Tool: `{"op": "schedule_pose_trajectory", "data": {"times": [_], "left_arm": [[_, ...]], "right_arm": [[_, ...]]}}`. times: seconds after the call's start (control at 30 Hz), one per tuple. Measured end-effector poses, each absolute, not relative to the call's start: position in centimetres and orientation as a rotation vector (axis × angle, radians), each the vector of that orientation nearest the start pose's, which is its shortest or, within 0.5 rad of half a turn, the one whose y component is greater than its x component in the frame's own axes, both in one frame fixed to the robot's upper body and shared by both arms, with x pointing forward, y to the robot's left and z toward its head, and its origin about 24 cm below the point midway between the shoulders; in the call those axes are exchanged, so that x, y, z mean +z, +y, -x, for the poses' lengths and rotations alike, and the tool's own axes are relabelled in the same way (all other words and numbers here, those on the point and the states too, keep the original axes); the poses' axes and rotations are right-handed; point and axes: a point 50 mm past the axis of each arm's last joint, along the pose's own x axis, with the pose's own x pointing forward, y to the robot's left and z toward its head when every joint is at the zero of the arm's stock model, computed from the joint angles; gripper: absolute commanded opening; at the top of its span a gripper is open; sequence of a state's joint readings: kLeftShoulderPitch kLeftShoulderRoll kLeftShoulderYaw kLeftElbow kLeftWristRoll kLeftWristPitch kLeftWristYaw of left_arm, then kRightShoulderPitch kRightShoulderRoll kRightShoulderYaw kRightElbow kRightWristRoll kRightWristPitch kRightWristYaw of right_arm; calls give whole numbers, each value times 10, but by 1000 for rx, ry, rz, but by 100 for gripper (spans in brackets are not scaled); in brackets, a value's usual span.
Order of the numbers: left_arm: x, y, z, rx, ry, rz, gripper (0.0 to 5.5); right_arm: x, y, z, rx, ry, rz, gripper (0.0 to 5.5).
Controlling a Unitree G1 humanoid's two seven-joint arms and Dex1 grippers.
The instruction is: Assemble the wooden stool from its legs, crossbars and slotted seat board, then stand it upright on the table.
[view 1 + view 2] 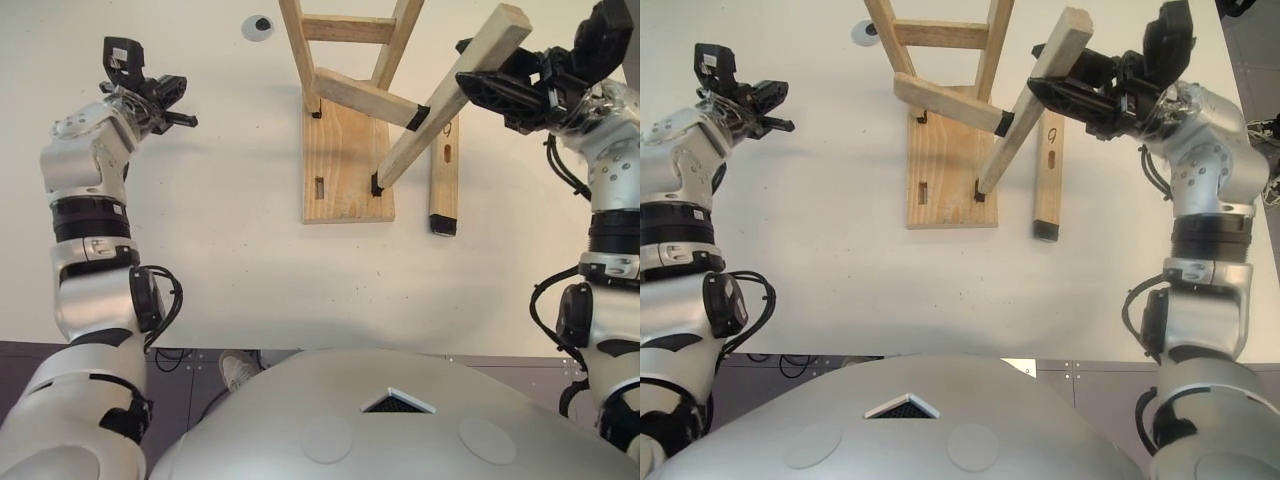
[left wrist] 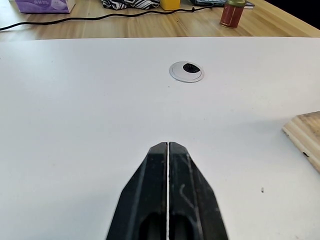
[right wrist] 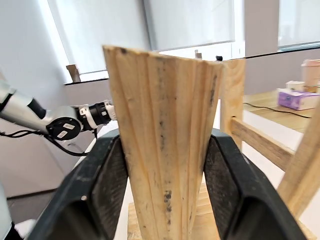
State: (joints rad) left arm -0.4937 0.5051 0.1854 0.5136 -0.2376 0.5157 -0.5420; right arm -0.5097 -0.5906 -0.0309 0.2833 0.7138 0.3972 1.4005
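Centrally on the white table (image 1: pixel 230 250) — seat board (image 1: pixel 340 165), lying flat, slots upward. Standing from its far edge: leg-and-crossbar frame (image 1: pixel 350 30), upright. Slanting above the board from the held leg toward the left — one further bar (image 1: pixel 365 97), black-capped at its right end.

Held leg (image 1: pixel 440 105): tilted, black-capped foot down at the slot in the board's near-right corner, upper end raised to the right. Clamped near that upper end by the right gripper (image 1: pixel 478 88); seen from the right wrist, black fingers (image 3: pixel 100 190) pressed flat against two opposite faces, wood filling the gap between them.

Loose leg (image 1: pixel 444 175): flat on the table just right of the board, parallel to its edge, touched by neither gripper.

Left gripper (image 2: pixel 168 147): fingers pressed together with nothing between them, held above bare tabletop well to the left of the board, only the board's corner visible beyond its tips.

Round cable grommet (image 2: pixel 186 71): set in the tabletop beyond the left gripper.
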Motion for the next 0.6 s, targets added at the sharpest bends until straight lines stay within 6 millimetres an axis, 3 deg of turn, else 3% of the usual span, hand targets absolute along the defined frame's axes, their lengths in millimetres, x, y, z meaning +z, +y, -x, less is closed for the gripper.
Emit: {"op": "schedule_pose_trajectory", "data": {"times": [0.23,0.57,0.6], "left_arm": [[69,274,-309,-186,429,59,0],[63,272,-302,-152,426,82,0],[63,272,-302,-152,425,82,0]], "right_arm": [[156,-204,-297,1471,48,-96,205],[140,-186,-269,1434,11,42,205],[140,-185,-267,1426,8,44,243]]}}
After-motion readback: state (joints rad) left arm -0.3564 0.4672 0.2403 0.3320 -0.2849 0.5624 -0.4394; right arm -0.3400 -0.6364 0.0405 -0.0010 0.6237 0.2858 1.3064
